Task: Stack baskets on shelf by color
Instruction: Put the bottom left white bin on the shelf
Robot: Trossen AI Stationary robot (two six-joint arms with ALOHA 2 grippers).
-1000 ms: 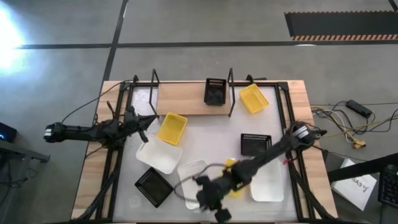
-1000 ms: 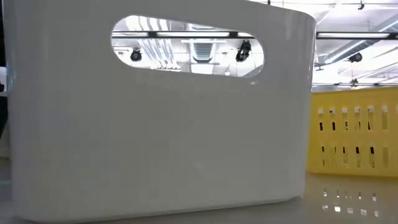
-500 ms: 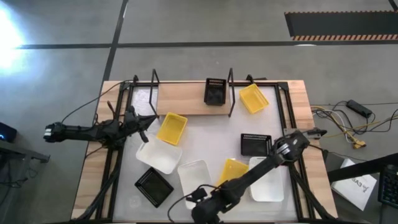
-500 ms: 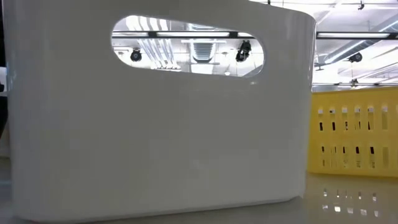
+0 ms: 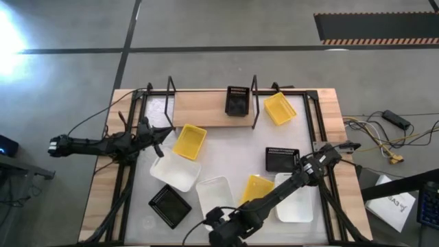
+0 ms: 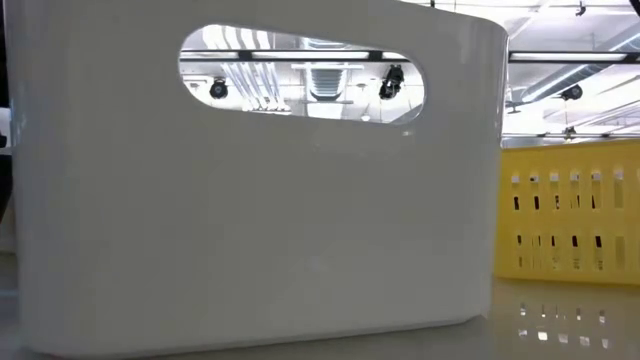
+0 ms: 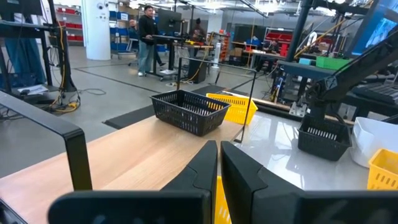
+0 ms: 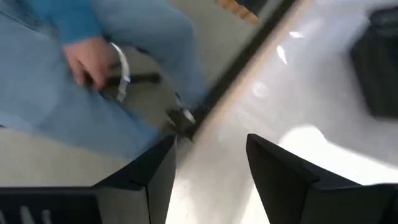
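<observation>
The shelf [image 5: 206, 110] stands at the table's far side with one black basket [image 5: 237, 101] on its plank. A yellow basket [image 5: 280, 108] lies to the right of it. Another yellow basket [image 5: 189, 141] sits in front of the shelf, overlapping a white basket [image 5: 175, 171]. Nearer lie a white basket [image 5: 215, 194], a black basket [image 5: 169, 205], a yellow basket [image 5: 256, 189], a white basket [image 5: 296, 197] and a black basket [image 5: 282, 159]. My right gripper [image 8: 210, 146] hangs open over the table's near edge [image 5: 218, 230]. My left gripper [image 7: 219, 149] is shut, at the shelf's left end [image 5: 164, 135].
In the low view a white basket [image 6: 250, 180] fills the picture, with a yellow basket [image 6: 570, 210] to its right. A person in blue [image 8: 93, 56] sits just beyond the table's near edge. Black frame rails [image 5: 123, 171] run along the table's sides.
My right gripper has swung away from the near yellow basket toward the table's near edge and tipped farther down. That basket, half hidden under the arm a second ago, now lies partly uncovered on the table between two white baskets.
</observation>
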